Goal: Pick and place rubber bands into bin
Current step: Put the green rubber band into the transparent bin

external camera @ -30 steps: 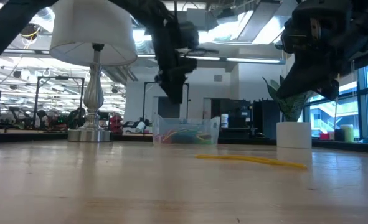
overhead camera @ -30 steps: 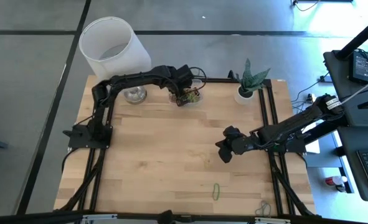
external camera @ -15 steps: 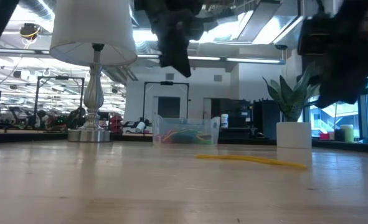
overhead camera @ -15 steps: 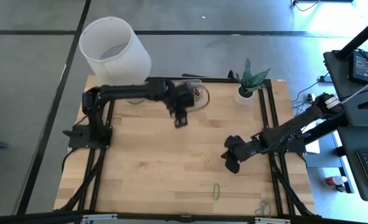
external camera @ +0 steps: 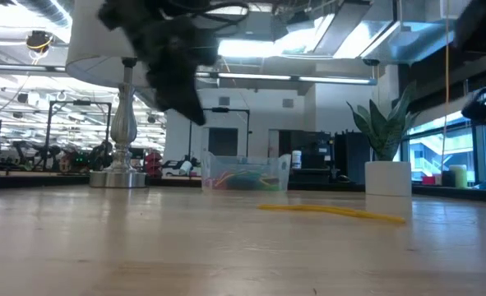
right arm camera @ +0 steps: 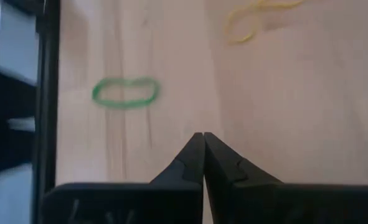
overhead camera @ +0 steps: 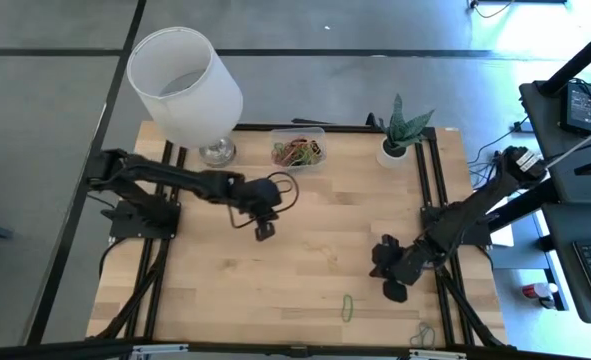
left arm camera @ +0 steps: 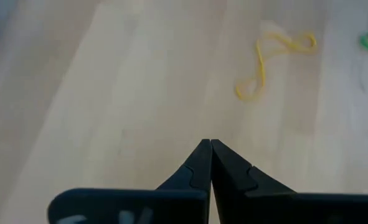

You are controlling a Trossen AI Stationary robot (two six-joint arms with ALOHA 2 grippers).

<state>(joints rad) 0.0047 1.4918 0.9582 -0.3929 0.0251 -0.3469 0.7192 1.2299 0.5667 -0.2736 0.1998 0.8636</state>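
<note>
The left gripper (overhead camera: pixel 264 232), jaws pressed together on nothing, hangs over the wooden table's (overhead camera: pixel 215 290) middle, apparently between trips. The right gripper (overhead camera: pixel 395 290), likewise pinched empty, sits toward the right edge, near a green rubber band (overhead camera: pixel 347 307) by the front edge. The clear plastic bin (overhead camera: pixel 297 151) of coloured bands rests at the back edge, between a white lampshade (overhead camera: pixel 184 84) and a potted plant (overhead camera: pixel 399 132); nothing blocks it.

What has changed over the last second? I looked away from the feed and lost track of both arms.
The left gripper left the bin, shut empty, and swung back over the table's middle. The right gripper, shut throughout, moved toward the near edge by the green rubber band. Bin, lamp and plant stayed put.
</note>
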